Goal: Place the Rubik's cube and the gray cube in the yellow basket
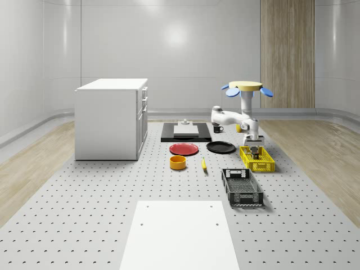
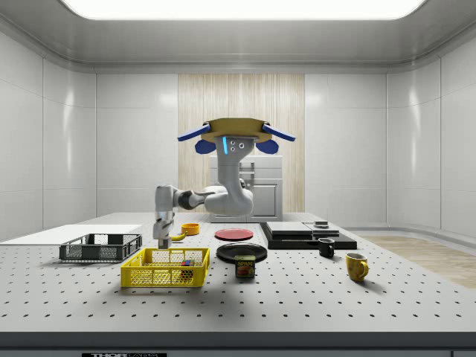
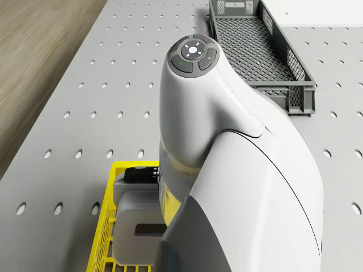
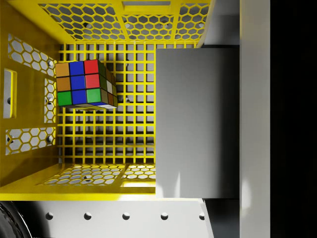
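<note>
The drone (image 1: 246,87) hovers in the air above the table (image 1: 84,214), near the far end of the yellow basket (image 1: 257,158), with its arm (image 1: 235,117) reaching forward and down so that the end effector (image 1: 254,148) hangs just over the basket's open top. In the side view the end effector (image 2: 162,239) sits around the middle of the basket's (image 2: 165,268) length, level with its rim. The wrist view looks straight down into the basket (image 4: 29,183): the Rubik's cube (image 4: 85,84) lies on the mesh floor in a corner, close to two walls, well off to one side of the end effector's line. A large flat gray block, the gray cube (image 4: 195,124), sits directly in front of the wrist camera, between the end effector's dark finger (image 4: 292,119) and the open basket floor, so the end effector appears clenched on the gray cube above the basket. The cube's pale side (image 4: 255,99) runs beside that finger. A black crate (image 1: 242,187) stands nearer on the table, apart from the basket.
</note>
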Tool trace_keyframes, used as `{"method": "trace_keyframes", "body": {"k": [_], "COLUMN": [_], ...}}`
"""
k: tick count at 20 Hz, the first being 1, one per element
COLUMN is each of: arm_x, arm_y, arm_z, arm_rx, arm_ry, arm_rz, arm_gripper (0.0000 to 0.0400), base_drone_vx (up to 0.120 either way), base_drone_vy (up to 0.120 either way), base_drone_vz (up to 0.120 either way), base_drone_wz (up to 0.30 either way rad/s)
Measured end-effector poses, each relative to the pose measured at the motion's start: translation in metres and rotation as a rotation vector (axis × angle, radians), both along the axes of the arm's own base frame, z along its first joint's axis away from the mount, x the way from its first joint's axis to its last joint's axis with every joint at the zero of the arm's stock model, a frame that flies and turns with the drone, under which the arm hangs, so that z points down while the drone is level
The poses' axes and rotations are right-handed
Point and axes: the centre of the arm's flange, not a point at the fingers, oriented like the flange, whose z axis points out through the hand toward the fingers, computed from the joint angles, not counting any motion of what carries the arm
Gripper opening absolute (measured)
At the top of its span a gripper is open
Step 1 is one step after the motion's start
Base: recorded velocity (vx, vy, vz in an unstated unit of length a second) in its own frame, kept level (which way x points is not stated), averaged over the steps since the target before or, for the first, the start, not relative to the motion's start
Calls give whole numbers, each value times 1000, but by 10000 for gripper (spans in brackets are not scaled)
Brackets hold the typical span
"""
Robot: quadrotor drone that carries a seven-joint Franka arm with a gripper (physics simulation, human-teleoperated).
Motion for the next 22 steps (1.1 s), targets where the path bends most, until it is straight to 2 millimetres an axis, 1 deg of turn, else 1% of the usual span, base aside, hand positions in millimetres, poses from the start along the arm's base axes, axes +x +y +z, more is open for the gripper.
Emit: {"method": "trace_keyframes", "body": {"k": [4, 5, 6, 8, 9, 13, 17, 22], "arm_x": [0, 0, 0, 0, 0, 0, 0, 0], "arm_y": [0, 0, 0, 0, 0, 0, 0, 0], "arm_z": [0, 0, 0, 0, 0, 0, 0, 0], "arm_rx": [0, 0, 0, 0, 0, 0, 0, 0], "arm_ry": [0, 0, 0, 0, 0, 0, 0, 0], "arm_rz": [0, 0, 0, 0, 0, 0, 0, 0], "arm_gripper": [250, 250, 250, 250, 250, 250, 250, 250], "base_drone_vx": [0, 0, 0, 0, 0, 0, 0, 0], "base_drone_vy": [120, 40, 0, -120, -40, 0, 80, 0], "base_drone_vz": [-120, -120, -120, -120, -80, 0, 0, 0], "base_drone_wz": [0, 0, 0, 0, 0, 0, 0, 0]}}
